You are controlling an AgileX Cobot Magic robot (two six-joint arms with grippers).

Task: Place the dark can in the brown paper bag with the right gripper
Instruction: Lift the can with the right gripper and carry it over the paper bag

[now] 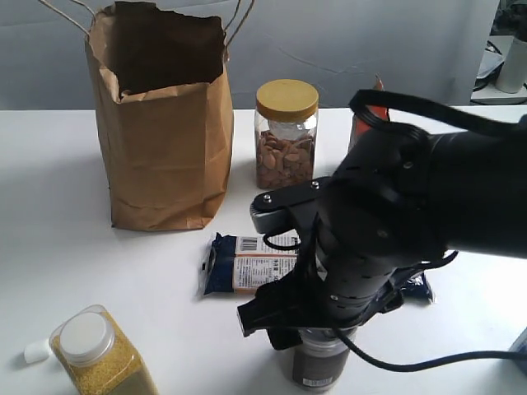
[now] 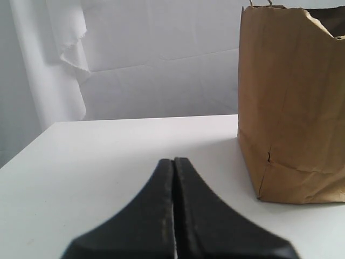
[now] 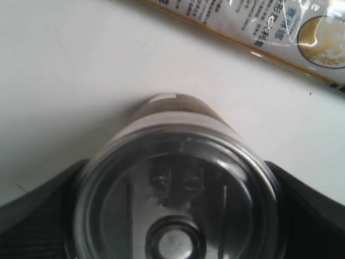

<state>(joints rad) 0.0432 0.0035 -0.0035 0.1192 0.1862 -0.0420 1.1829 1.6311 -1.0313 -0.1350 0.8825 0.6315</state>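
We see the can (image 3: 178, 178) standing upright exactly between the jaws of the right arm (image 1: 412, 206), one at each side; whether they press it we cannot tell.

- A white table (image 1: 49, 247) carries everything.
- The brown paper bag (image 1: 165, 156) stands upright at the back left, its mouth open.
- Just beside it stands a clear nut jar (image 1: 286, 136) with a yellow lid.
- A flat snack packet (image 1: 247, 265) lies in the middle, printed side up.
- The dark can (image 1: 319, 366) stands upright near the front edge.
- A white-capped jar of yellow grains (image 1: 103, 354) sits at the front left, with a small white scrap (image 1: 35, 351), perhaps paper, beside it.
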